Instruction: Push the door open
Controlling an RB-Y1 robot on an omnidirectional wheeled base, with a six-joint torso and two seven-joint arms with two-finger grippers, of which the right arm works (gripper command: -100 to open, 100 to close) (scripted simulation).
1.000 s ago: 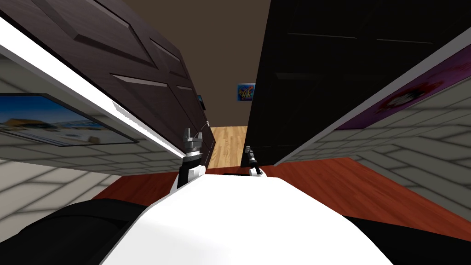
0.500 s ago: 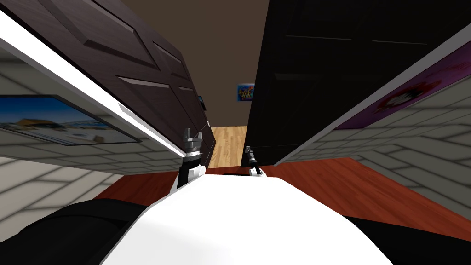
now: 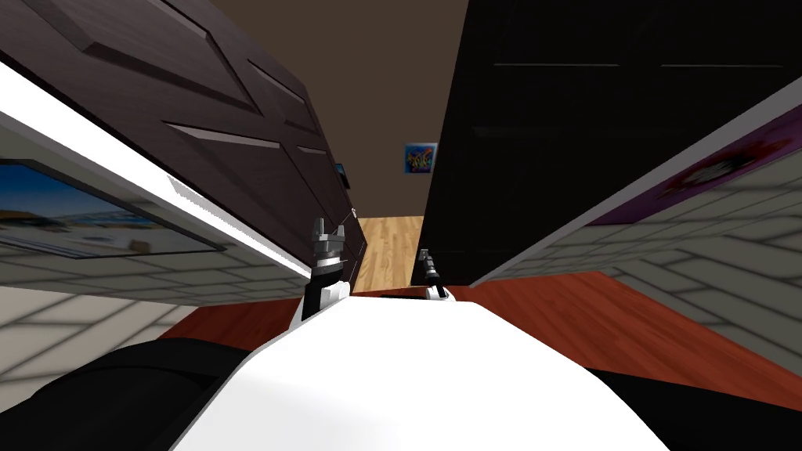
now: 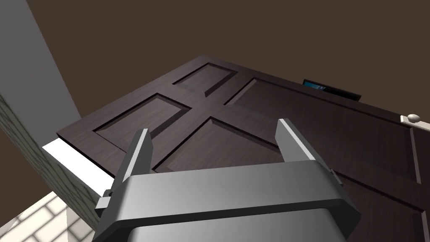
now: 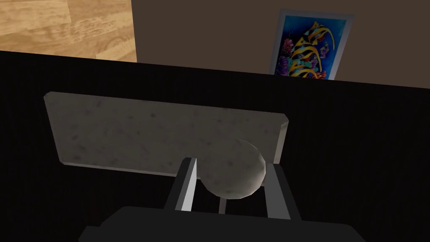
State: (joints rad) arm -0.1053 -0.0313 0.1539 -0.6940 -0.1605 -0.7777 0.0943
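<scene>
Two dark door leaves stand ahead. The left leaf [image 3: 235, 141], brown with sunken panels, is swung away from me; my left gripper [image 3: 329, 229] hangs open just before its face [image 4: 252, 126], fingers [image 4: 138, 155] apart and holding nothing. The right leaf [image 3: 564, 156] looks almost black. My right gripper [image 3: 425, 258] is at that leaf's round grey knob [image 5: 233, 168], which sits on a grey plate [image 5: 147, 134]; its two fingers [image 5: 187, 185] press the knob's sides.
Between the leaves a narrow gap shows light wood floor [image 3: 388, 250] and a brown wall with a colourful picture [image 3: 420, 156]. Brick walls [image 3: 705, 227] with framed pictures [image 3: 70, 219] flank me closely. Red floor [image 3: 626, 313] lies underfoot. The left leaf has its own knob [image 4: 413, 118].
The side walls and both leaves have slid outward in the head view as I move forward. The gap between the leaves is slightly wider at the top. Both grippers keep their places.
</scene>
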